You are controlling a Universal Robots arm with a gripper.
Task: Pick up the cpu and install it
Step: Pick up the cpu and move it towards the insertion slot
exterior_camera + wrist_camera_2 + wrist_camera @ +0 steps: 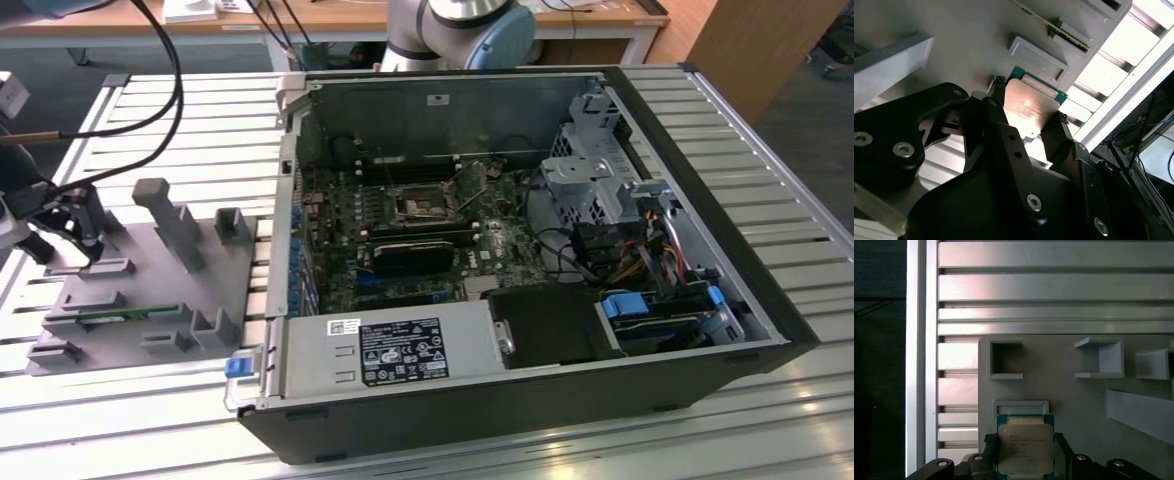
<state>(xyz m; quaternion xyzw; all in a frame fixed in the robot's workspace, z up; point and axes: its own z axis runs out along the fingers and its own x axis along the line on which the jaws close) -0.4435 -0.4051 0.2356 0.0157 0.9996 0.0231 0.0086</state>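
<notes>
The cpu [1030, 106], a flat square chip with a silver top and green rim, sits between my two black fingertips [998, 85] in the second wrist view. In the first wrist view the cpu [1025, 449] hangs just over a shallow rectangular pocket of the grey fixture plate [1064, 400]. My gripper [1025, 441] is shut on the chip's two opposite edges. In the exterior view my gripper [74, 232] is over the far corner of the fixture plate [147, 285], at that view's left. The motherboard socket [420, 204] lies inside the open computer case [534, 250].
Grey upright blocks [171, 222] rise from the fixture plate beside the gripper. A green memory stick [127, 315] lies in a slot of it. Cables [160, 90] hang over the slatted metal table [747, 150]. The case holds a power supply [387, 352] and drive cages [601, 170].
</notes>
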